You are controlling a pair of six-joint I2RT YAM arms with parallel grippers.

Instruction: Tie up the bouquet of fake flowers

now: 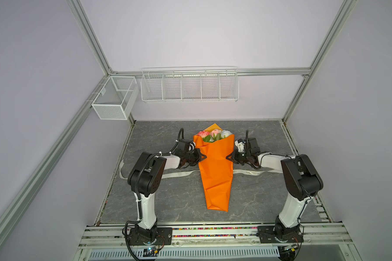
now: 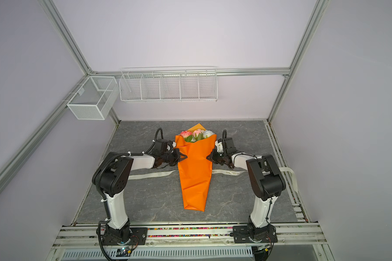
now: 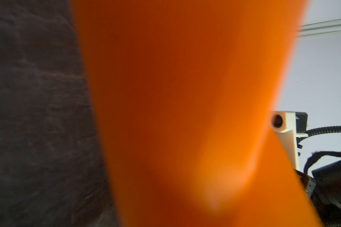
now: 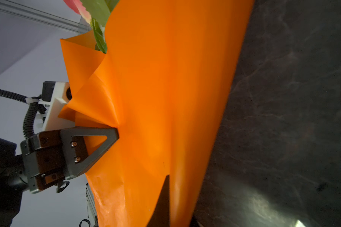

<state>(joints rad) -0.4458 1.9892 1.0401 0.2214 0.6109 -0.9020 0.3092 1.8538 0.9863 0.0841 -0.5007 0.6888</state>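
The bouquet (image 1: 215,171) (image 2: 195,171) is a long orange paper cone lying flat on the grey table, narrow end toward the arms. The fake flowers (image 1: 213,135) (image 2: 196,134), pink, cream and white with green leaves, show at its far open end. My left gripper (image 1: 204,156) (image 4: 116,133) is shut on the cone's left edge, where the paper puckers. My right gripper (image 1: 228,157) (image 4: 166,176) is shut on the right edge. A cream printed ribbon (image 1: 179,174) (image 2: 154,174) lies flat under the cone. Orange paper (image 3: 185,98) fills the left wrist view.
A white wire rack (image 1: 189,84) and a mesh box (image 1: 114,98) hang on the walls above the table's far edge. The ribbon's right end (image 2: 290,175) curls up behind the right arm. Grey tabletop (image 1: 159,203) flanks the cone's narrow end.
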